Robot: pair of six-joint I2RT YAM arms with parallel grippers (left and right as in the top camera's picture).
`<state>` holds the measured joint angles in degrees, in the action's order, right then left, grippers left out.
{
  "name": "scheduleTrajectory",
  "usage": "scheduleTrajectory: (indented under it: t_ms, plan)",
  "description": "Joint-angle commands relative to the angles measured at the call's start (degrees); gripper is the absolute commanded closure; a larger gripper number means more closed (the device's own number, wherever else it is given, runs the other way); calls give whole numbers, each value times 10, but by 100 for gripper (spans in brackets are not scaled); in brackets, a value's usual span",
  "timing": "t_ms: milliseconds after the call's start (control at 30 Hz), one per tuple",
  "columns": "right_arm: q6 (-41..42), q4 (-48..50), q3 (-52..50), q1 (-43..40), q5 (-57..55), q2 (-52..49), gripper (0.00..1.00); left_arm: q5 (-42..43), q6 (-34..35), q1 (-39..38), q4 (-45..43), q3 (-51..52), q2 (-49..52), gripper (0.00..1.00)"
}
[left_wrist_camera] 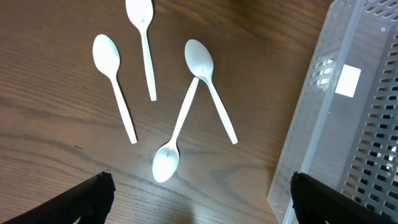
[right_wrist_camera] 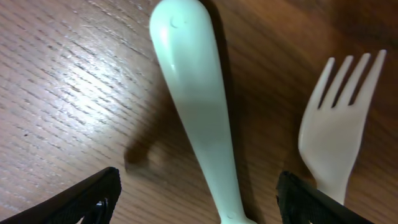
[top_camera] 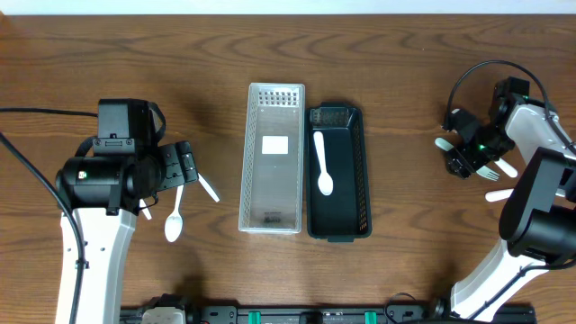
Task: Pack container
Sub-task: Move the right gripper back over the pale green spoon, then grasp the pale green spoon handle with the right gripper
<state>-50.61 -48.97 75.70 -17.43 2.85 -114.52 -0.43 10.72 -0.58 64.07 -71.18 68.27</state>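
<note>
We see both spread wide: left gripper hovers over four loose spoons, right gripper straddles a white utensil handle next to a fork.

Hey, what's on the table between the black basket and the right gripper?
Nothing: the overhead view shows bare table from the black basket to the right gripper; white cutlery lies only beside the gripper.
</note>
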Motion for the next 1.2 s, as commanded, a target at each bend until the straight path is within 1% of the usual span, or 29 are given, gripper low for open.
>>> scheduleTrajectory:
  t_ms: [0,300,400,533,600,633,833,1000,1167]
  plan:
    - [-6,5,-15,-12,6,-10,16,-7,5,3,-1,-9,3,7]
    - [-4,35,-52,-14,6,-10,16,-7,5,3,-1,-9,3,7]
    - [7,43,-52,-14,6,-10,18,-7,5,3,-1,-9,3,7]
    - [10,45,-52,-13,6,-10,28,-7,5,3,-1,-9,3,7]
    - [10,47,-52,-13,6,-10,36,-7,5,3,0,-9,3,7]
    - [11,49,-52,-13,7,-10,38,-7,5,3,-1,-9,3,7]
    - [11,51,-52,-13,7,-10,46,-7,5,3,-1,-9,3,7]
    - [10,51,-52,-11,7,-10,64,-7,5,3,-1,-9,3,7]
    - [10,54,-52,-7,7,-10,71,-7,5,3,-1,-9,3,7]
